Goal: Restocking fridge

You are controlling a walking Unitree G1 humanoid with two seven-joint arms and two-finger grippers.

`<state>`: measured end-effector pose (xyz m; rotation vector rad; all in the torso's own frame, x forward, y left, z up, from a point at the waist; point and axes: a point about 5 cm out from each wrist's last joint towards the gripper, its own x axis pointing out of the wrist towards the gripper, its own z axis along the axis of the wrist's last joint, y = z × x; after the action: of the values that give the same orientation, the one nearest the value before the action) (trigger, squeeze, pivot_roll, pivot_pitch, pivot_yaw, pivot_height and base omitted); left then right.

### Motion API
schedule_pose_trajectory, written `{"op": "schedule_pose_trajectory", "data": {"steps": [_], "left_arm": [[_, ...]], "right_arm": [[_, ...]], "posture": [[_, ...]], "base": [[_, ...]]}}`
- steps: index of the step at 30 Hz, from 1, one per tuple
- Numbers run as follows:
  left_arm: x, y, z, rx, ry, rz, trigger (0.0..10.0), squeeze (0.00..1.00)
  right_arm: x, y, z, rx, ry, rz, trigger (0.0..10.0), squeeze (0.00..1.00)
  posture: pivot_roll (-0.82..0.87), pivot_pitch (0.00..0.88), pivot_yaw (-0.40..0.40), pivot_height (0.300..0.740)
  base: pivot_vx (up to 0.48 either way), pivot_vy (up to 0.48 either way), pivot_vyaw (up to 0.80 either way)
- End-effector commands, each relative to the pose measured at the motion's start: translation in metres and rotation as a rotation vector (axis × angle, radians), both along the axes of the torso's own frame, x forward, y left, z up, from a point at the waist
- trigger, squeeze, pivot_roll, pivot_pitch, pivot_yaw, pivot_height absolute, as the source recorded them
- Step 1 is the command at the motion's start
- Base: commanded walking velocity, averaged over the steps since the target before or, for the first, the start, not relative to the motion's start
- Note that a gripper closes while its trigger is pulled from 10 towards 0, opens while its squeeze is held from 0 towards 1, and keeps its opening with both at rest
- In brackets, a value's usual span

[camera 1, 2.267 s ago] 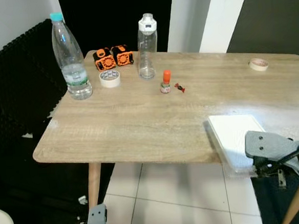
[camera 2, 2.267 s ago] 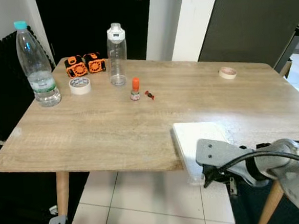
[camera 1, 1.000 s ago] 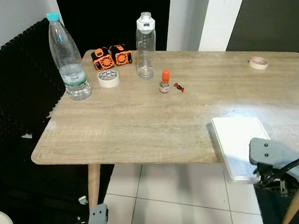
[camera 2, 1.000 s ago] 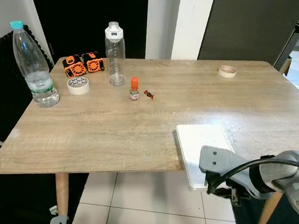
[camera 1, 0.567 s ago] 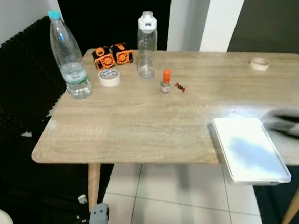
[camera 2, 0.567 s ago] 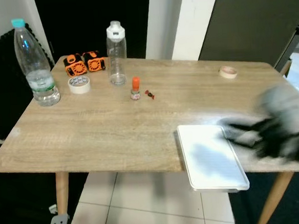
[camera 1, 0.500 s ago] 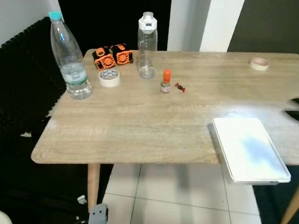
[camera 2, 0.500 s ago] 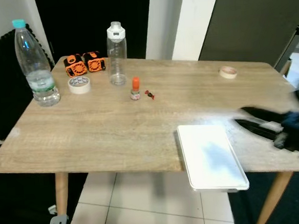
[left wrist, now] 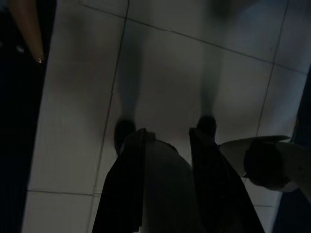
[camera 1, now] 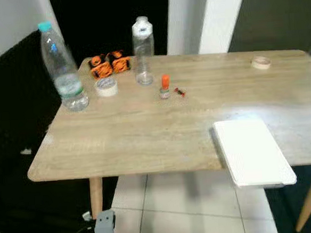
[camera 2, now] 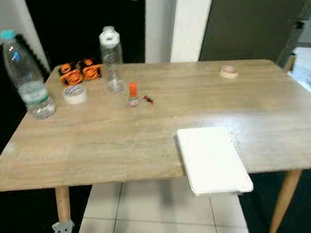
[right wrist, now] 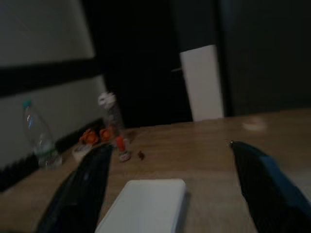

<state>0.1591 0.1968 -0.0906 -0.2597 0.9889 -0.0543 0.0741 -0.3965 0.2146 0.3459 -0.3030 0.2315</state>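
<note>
White tray (camera 1: 251, 151) overhangs the bench (camera 1: 145, 122) near edge at 5 o'clock. Right gripper (right wrist: 167, 179) jaws open; left gripper (left wrist: 165, 141) jaws apart.

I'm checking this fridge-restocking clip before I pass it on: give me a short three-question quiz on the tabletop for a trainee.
1. True or false: the white tray lies wholly on the wooden table.
2. Which bottle has the blue cap: A) the tall water bottle at the robot's left edge, B) the clear bottle with the white lid?
3. Fill in: the white tape roll lies just in front of the two ______ and black blocks.

Key: 1. False, its near end overhangs the table's front edge. 2. A. 3. Orange.
</note>
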Motion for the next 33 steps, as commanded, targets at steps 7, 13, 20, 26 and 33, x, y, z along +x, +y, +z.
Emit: {"op": "schedule_pose_trajectory", "data": {"steps": [7,13,20,26,33], "left_arm": [[-0.006,-0.006,-0.003,-0.01,0.027,-0.031,10.0,0.0],[-0.007,-0.004,-0.004,-0.007,0.031,-0.037,10.0,0.0],[-0.004,-0.004,-0.002,-0.003,0.02,-0.038,10.0,0.0],[-0.003,-0.005,-0.002,-0.003,0.017,-0.044,10.0,0.0],[-0.002,-0.002,-0.001,0.005,0.014,-0.05,10.0,0.0]], "right_arm": [[-0.032,-0.006,-0.06,0.281,0.049,-0.157,10.0,1.0],[-0.029,0.004,-0.107,0.448,0.11,-0.228,10.0,1.0],[0.011,0.021,-0.149,0.609,0.191,-0.19,10.0,1.0],[0.045,0.039,-0.164,0.65,0.228,-0.108,10.0,0.0],[0.078,0.068,-0.164,0.661,0.221,0.085,10.0,0.0]], "posture": [[-0.14,0.0,-0.013,0.74],[-0.13,0.0,-0.003,0.74],[-0.11,0.0,-0.007,0.74],[-0.09,0.0,-0.009,0.74],[-0.08,0.0,-0.01,0.74]], "base": [[0.0,0.0,0.0],[0.0,0.0,0.0],[0.0,0.0,0.0],[0.0,0.0,0.0],[0.0,0.0,0.0]]}}
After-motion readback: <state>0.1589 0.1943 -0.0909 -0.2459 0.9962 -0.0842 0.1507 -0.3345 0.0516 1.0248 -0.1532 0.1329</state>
